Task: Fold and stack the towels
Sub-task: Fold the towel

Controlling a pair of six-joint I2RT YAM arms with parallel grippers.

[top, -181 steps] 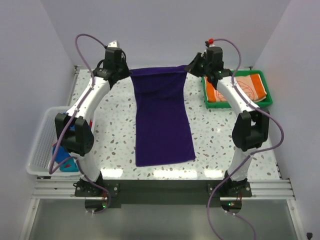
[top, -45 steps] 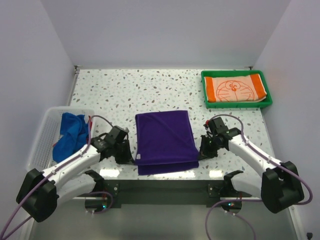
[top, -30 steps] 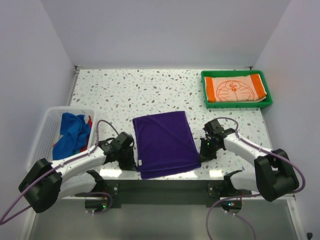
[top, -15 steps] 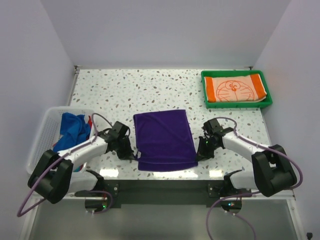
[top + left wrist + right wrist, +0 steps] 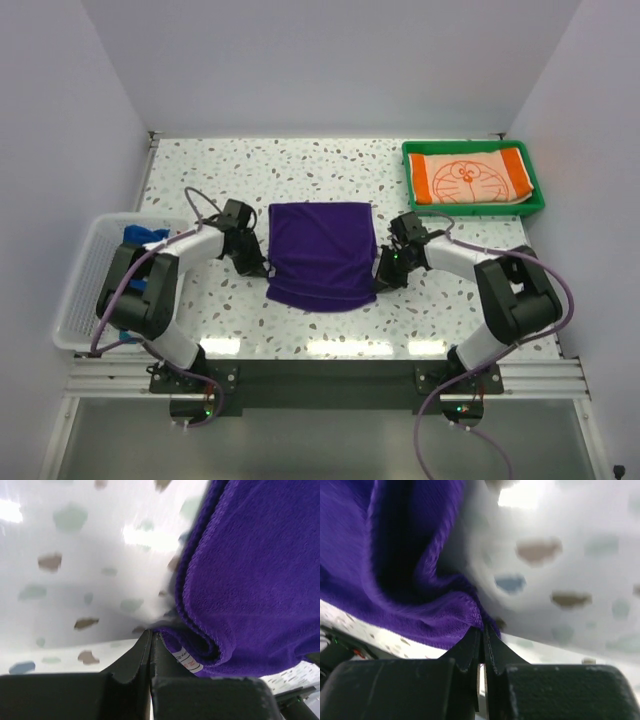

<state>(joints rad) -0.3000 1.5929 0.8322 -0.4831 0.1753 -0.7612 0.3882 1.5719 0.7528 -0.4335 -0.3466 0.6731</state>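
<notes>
Purple marks the working item: a dark purple cloth towel (image 5: 322,258), folded into a rough rectangle, lies at the centre of the white speckled tabletop (image 5: 300,170), between the two arms. Its near edge is rounded and shows stacked layers.

The left gripper (image 5: 263,268) has its fingers pressed together, pinching the left edge of the dark purple cloth towel. In the left wrist view the fingertips (image 5: 132,660) meet on the rolled hem, just beside a small white sewn-in label (image 5: 186,662).

The right gripper (image 5: 380,273) has its fingers pressed together, pinching the right edge of the same towel. In the right wrist view the cloth bunches where the fingertips (image 5: 465,652) meet.

An orange-and-white cloth towel with a cartoon face outline (image 5: 470,177) lies flat in the rectangular green plastic tray (image 5: 465,146) at the far right. A bright blue cloth (image 5: 140,236) sits in the white mesh basket (image 5: 75,300) at the left edge, partly hidden by the left arm.
</notes>
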